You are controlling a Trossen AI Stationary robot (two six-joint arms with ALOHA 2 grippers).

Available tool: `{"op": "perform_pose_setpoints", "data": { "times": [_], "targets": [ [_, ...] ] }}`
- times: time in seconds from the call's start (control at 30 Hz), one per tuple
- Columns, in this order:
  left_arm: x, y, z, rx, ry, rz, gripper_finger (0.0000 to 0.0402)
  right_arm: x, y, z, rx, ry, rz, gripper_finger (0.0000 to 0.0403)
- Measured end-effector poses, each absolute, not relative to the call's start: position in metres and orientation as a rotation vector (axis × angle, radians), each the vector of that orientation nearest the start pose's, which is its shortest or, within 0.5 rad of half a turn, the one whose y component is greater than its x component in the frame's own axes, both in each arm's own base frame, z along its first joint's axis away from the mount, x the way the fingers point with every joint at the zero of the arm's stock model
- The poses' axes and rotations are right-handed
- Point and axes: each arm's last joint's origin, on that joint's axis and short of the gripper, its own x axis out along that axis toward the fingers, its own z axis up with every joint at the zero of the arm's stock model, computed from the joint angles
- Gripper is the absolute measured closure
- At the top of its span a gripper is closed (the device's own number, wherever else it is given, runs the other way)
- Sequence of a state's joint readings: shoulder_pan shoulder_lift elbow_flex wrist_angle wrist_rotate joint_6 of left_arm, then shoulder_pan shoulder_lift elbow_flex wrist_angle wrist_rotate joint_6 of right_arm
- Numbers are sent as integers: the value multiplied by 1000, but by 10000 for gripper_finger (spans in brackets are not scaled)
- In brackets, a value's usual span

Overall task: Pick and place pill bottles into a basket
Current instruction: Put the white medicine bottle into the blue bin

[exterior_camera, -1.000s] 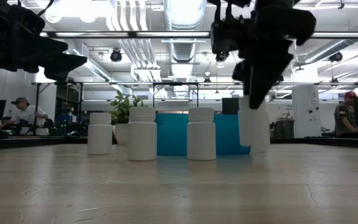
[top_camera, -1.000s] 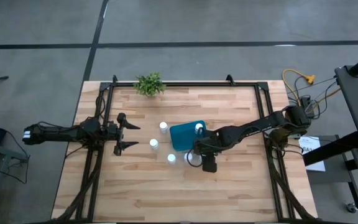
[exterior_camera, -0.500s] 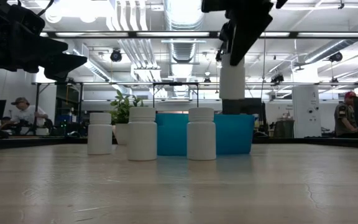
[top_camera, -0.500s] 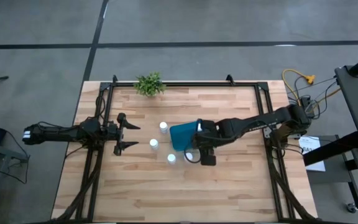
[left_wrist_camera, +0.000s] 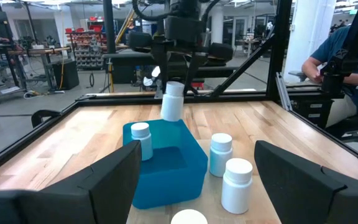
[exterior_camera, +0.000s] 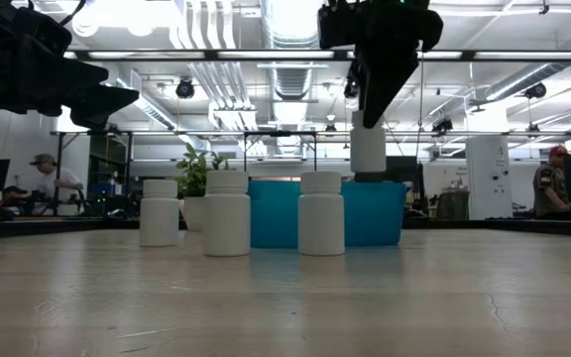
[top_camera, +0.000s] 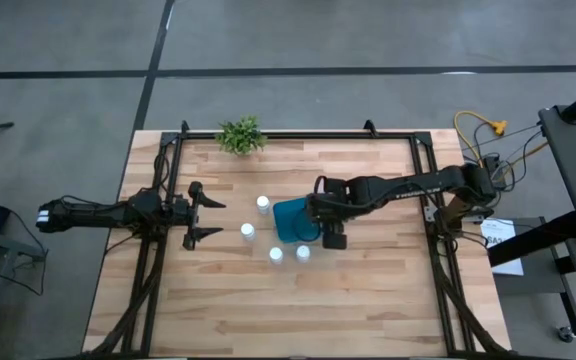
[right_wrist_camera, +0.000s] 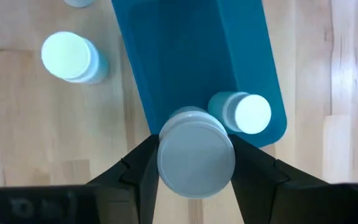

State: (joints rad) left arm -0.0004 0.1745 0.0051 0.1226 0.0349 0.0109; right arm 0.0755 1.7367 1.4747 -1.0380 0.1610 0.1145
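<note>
Right gripper (right_wrist_camera: 194, 163): pinched a pill bottle (right_wrist_camera: 196, 151) directly above the basket (right_wrist_camera: 191, 56).
Basket: held one bottle (right_wrist_camera: 246, 113) upright at its end.
Loose bottles (top_camera: 275, 254): four stood on the tabletop (top_camera: 368, 300) beside the basket.
Left gripper (top_camera: 208, 218): spread wide, well apart from the basket.

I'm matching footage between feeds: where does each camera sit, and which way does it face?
High view: overhead, straight down on both arms and the basket.
Low view: tabletop height, level across bottles into the room; right hand holding a pill bottle.
Left wrist view: past the left hand's open fingers, toward the basket.
Right wrist view: down past its fingers onto the held bottle.
All four show the basket.
</note>
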Motion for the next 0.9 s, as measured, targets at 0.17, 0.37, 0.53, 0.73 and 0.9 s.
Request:
{"op": "perform_pose_setpoints", "data": {
  "times": [0.17,0.37,0.53,0.73,0.9],
  "targets": [
    [108,-1,163,10,46,-35,107,340,15,258,-56,1299,-150,255],
    [108,-1,163,10,46,-35,107,340,14,252,-63,1293,-140,255],
    [108,-1,163,10,46,-36,107,340,13,243,-61,1286,-136,255],
    [108,-1,163,10,46,-36,107,338,10,232,-39,1292,-122,255],
    [108,-1,163,10,47,-36,107,337,6,222,-36,1288,-125,255]
  ]
}}
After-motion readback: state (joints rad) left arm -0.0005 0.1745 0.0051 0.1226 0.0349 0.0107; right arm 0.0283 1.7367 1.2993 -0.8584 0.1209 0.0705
